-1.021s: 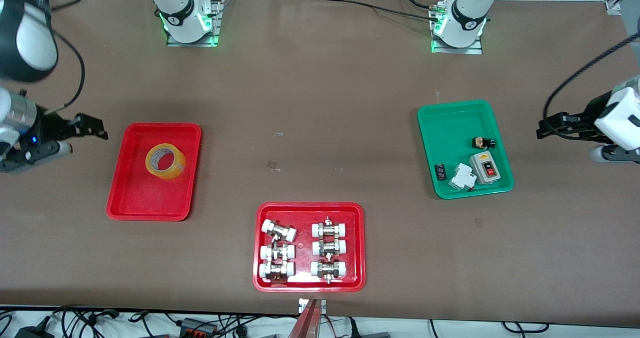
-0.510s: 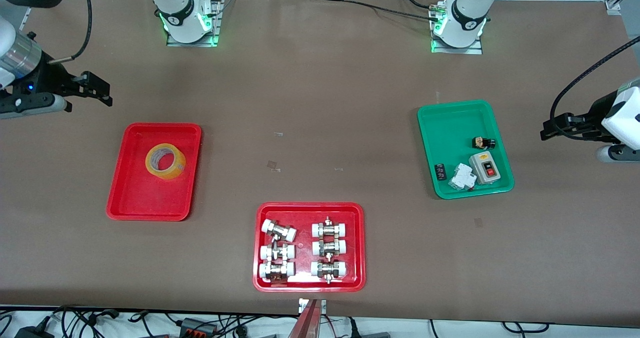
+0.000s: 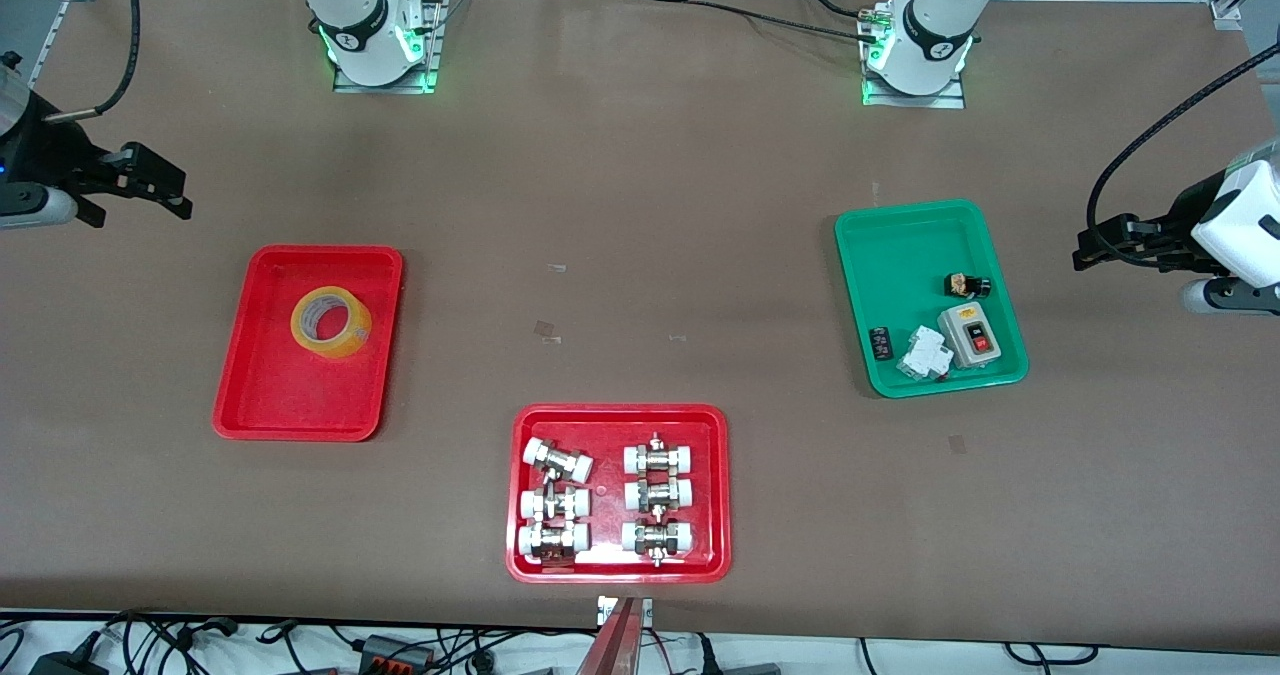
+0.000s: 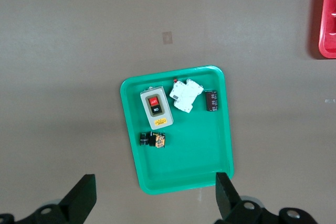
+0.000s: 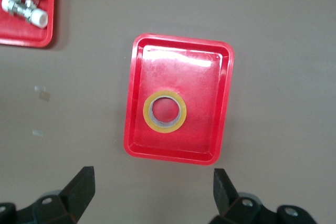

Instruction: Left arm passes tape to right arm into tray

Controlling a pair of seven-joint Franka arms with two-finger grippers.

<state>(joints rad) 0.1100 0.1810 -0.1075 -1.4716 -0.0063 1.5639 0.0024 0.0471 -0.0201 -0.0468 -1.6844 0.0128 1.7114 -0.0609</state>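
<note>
Since earlier frame: right gripper [image 3: 160,190] drawn back toward right arm's end of surface [image 3: 640,205], off tray; left gripper [image 3: 1100,250] barely shifted, hanging over bare surface beside green tray [image 3: 905,230]. Both jaws spread wide, empty.

Tray [image 3: 260,395], plain red: holds tape [image 3: 331,323], resting on its side near middle, hole up. Task looks done.

Tape, by judgement: light, stiff ring, slick outer face. Best hold: one jaw in core, one outside, pinching wall.
</note>
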